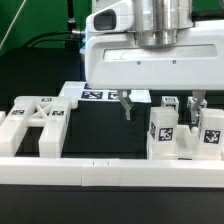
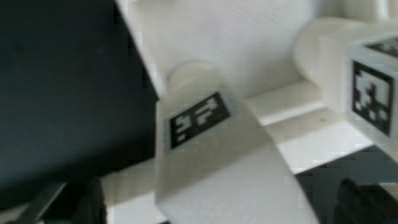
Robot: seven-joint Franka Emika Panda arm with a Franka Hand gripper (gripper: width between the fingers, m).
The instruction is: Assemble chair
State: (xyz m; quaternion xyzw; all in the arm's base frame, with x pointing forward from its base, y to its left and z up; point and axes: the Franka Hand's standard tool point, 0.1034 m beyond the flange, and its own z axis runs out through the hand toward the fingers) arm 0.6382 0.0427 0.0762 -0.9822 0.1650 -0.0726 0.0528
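Note:
My gripper [image 1: 162, 108] hangs open above the table, with its fingers [image 1: 127, 104] wide apart. Below and between them stands a chunky white tagged chair piece [image 1: 163, 128]. A second tagged chair piece [image 1: 210, 138] stands just to its right in the exterior view. An X-braced chair frame [image 1: 35, 122] lies at the exterior view's left. In the wrist view a long white tagged chair part [image 2: 199, 120] runs between the dark fingers [image 2: 365, 200], with a gap at each side. Another tagged piece [image 2: 365, 85] lies beside it. The gripper [image 2: 205, 208] holds nothing.
The marker board [image 1: 92, 95] lies flat at the back, behind the gripper. A long plain white rail [image 1: 110, 172] runs along the front edge of the black table. Dark cables and equipment sit behind the table.

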